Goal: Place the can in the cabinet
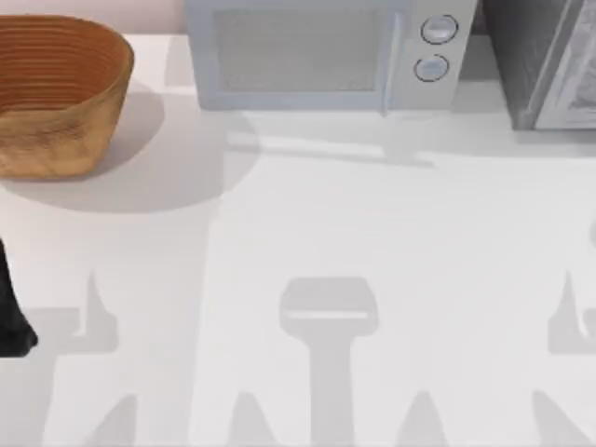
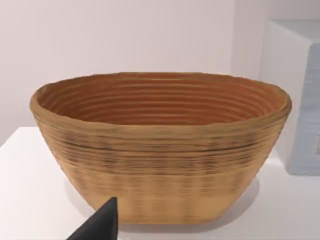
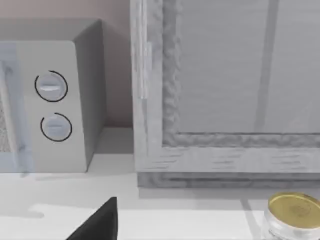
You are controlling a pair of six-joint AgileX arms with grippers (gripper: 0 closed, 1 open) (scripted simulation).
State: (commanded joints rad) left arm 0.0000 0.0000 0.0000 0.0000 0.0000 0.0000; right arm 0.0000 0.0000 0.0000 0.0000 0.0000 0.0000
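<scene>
Gold-lidded clear can (image 3: 294, 214) stands on the white table (image 1: 372, 233) just before the grey cabinet's (image 3: 225, 90) closed door, awaiting pickup; whether either parked AgileX pincer is apart, I cannot tell.
</scene>
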